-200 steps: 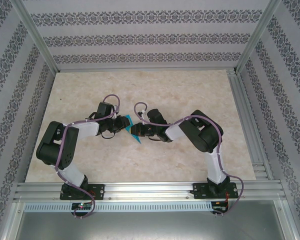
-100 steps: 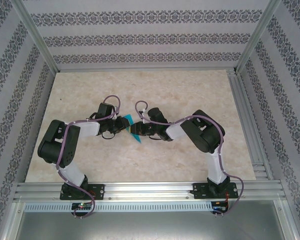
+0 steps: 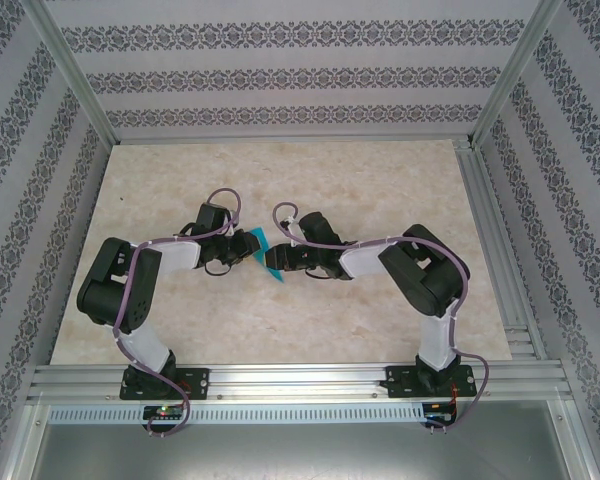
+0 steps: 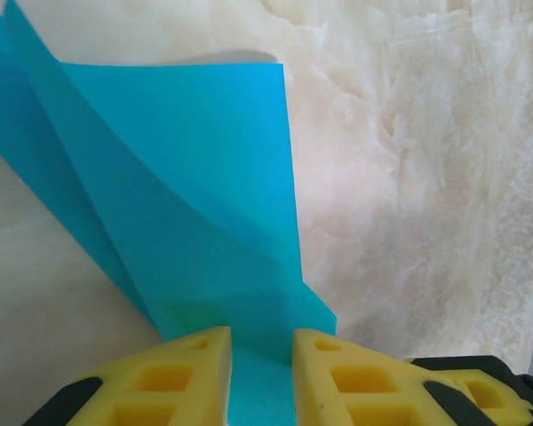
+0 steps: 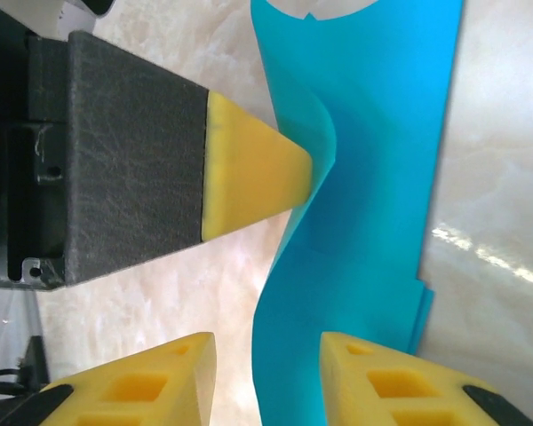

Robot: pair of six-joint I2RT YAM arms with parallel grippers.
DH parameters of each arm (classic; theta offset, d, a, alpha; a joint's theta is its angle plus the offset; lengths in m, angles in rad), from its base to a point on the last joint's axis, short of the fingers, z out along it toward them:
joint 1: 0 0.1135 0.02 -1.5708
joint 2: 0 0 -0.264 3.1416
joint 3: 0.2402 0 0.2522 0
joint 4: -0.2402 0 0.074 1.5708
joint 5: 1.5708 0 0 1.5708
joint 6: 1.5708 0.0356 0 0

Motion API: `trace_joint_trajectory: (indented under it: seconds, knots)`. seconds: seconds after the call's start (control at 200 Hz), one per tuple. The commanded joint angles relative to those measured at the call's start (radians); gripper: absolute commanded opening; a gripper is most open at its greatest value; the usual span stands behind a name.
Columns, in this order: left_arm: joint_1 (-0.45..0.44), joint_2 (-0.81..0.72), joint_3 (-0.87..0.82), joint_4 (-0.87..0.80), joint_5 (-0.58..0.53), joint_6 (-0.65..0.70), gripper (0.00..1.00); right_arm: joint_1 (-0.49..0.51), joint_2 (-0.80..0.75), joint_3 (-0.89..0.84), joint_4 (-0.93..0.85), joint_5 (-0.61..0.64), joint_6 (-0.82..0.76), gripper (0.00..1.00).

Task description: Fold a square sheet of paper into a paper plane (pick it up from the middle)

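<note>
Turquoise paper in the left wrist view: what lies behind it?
Around the folded turquoise paper the marbled tabletop shows; whatever lies directly behind its raised layers is covered.

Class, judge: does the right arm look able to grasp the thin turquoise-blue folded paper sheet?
Probably yes: the paper sheet sits between the right gripper's open fingers, held by the left gripper.

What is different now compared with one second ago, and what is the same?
The right pincer opened and released the blue paper, which now stands loose between its fingers. The right arm swung its elbow outward, to the right. The left pincer stayed closed on the paper, and the left arm hardly moved.
</note>
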Motion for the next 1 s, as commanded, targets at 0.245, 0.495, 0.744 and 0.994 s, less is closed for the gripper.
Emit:
trace_joint_trajectory:
  seconds: [0.245,0.495,0.744,0.994]
  knots:
    - [0.007,0.025,0.035,0.025,-0.005,-0.014,0.26,0.096,-0.049,0.059,-0.229,0.256,-0.295,0.45]
    - [0.007,0.025,0.043,0.016,-0.002,-0.01,0.26,0.142,-0.052,0.106,-0.3,0.399,-0.383,0.44]
    - [0.007,0.025,0.046,0.012,-0.002,-0.012,0.25,0.17,-0.018,0.156,-0.34,0.46,-0.438,0.42]
    - [0.007,0.028,0.053,0.007,-0.003,-0.014,0.25,0.191,0.017,0.182,-0.352,0.49,-0.464,0.42]
